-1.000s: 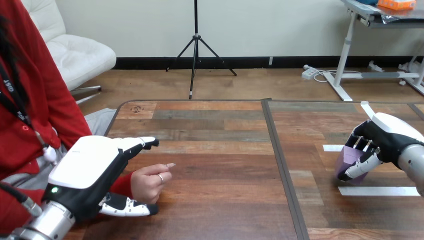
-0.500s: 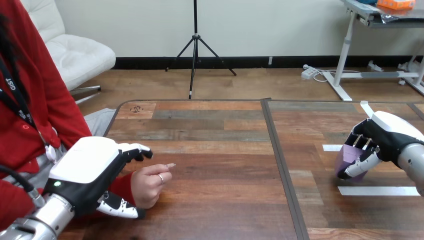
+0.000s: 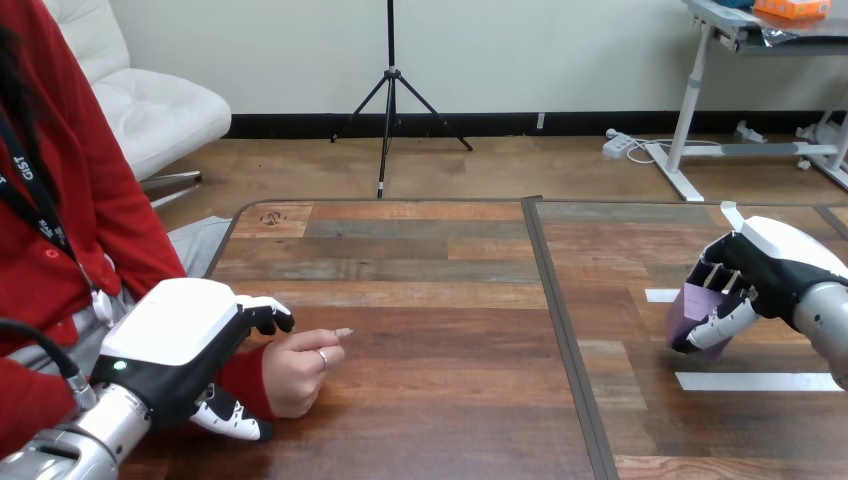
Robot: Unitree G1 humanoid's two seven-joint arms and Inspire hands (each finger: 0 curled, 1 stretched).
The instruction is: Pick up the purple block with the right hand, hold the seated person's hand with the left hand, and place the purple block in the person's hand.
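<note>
The purple block [image 3: 697, 312] is at the table's right, gripped in my right hand [image 3: 775, 262], whose fingers curl over its top and whose thumb presses its near side. The block is tilted, its lower edge close to the table. At the left, the person's hand [image 3: 303, 368] rests on the table as a loose fist with one finger pointing right. My left hand [image 3: 178, 342] lies over the person's wrist: its fingers [image 3: 266, 314] curl down over the far side and its thumb [image 3: 232, 421] hooks round the near side by the red sleeve.
White tape strips [image 3: 757, 381] lie on the table near the block, one [image 3: 660, 295] just left of it. A dark seam [image 3: 560, 330] splits the wooden table [image 3: 440, 300] into two halves. The person sits at the left edge.
My left hand's fingers have curled from nearly straight round the person's wrist and the hand has drawn back left. My right hand has raised and tilted the purple block slightly.
</note>
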